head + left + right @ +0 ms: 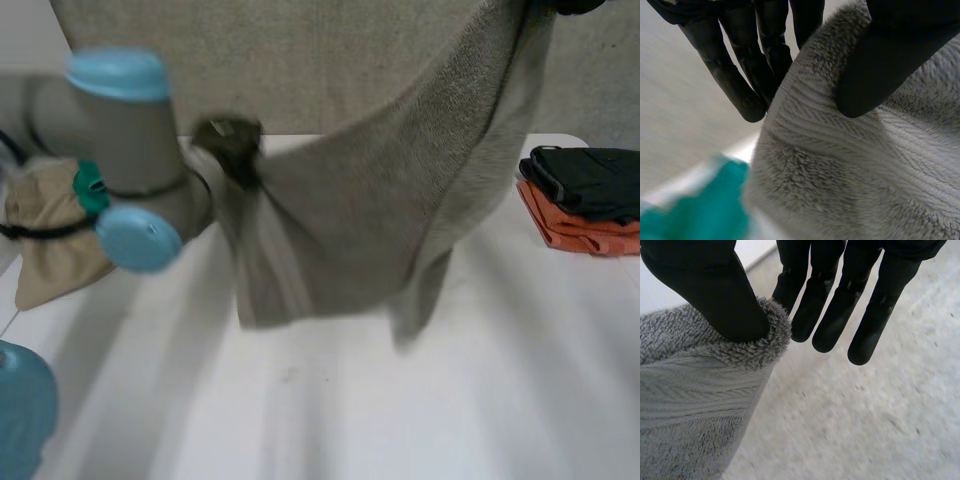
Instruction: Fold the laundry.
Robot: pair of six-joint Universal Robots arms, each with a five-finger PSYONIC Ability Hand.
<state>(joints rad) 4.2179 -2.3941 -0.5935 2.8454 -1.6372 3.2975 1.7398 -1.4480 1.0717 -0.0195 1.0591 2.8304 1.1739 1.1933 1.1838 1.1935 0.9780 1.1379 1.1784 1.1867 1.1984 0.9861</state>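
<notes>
a grey towel hangs in the air over the white table, stretched between the two hands. its top edge slopes up from the left hand, at the lower corner, to the right hand, which is at the higher corner. the lower edge sags in a loose curve with one narrow tail hanging down on the right. whether it brushes the table i cannot tell.

in the left wrist view the thumb presses on the front of the towel and the fingers lie behind the fold, so the cloth is pinched between them. in the right wrist view the thumb sits on the rolled edge of the towel with the nearest finger just behind it, pinching the corner. the other fingers are straight and apart from the cloth.

the towel is thick and fluffy, with a flat woven band of fine ribs running near its edge.

a broad stretch of white table top lies in front of the towel, and more between it and the right edge. there, a folded black garment lies on a folded orange garment, well apart from the towel. at the table's left edge, behind the left arm with its light-blue caps, sits a crumpled beige cloth.
</notes>
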